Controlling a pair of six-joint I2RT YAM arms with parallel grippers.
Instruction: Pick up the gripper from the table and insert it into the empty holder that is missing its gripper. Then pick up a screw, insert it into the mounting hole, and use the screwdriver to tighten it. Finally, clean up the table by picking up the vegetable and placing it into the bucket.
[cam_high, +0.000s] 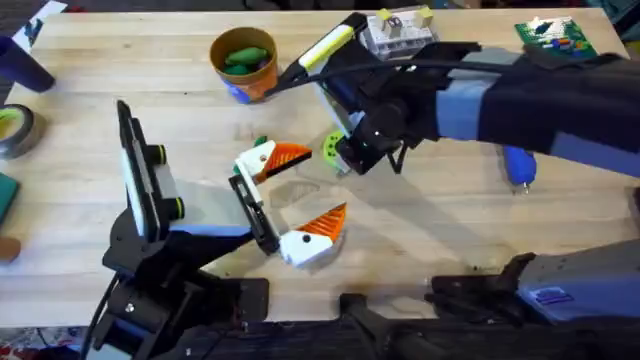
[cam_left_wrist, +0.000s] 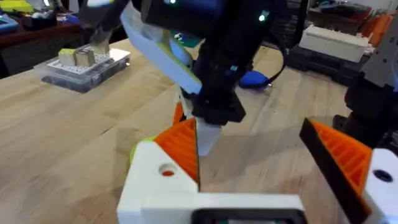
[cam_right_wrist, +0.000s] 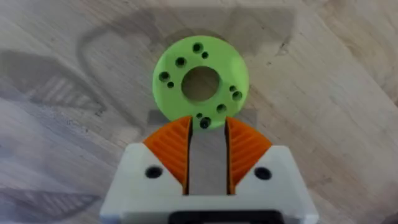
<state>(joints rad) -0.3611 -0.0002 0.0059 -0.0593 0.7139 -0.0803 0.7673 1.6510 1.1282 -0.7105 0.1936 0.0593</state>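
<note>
The round orange-yellow bucket (cam_high: 243, 62), green vegetables inside, stands far back on the light wooden table (cam_high: 440, 225). Nearer, the right gripper (cam_right_wrist: 208, 140) is almost closed just beside a green perforated disc (cam_right_wrist: 200, 82). The left gripper (cam_high: 305, 192) is wide apart, holding nothing. A blue screwdriver (cam_high: 519, 166) lies on the right.

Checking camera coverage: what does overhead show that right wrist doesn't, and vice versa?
Overhead alone: the bucket with a green vegetable inside, the blue screwdriver, a clear parts box, and the left gripper, open. Right wrist alone: the full ring of small holes around the green disc and its large centre hole. Both: the disc lying flat on the wooden table, with the right gripper right at its edge.
</note>
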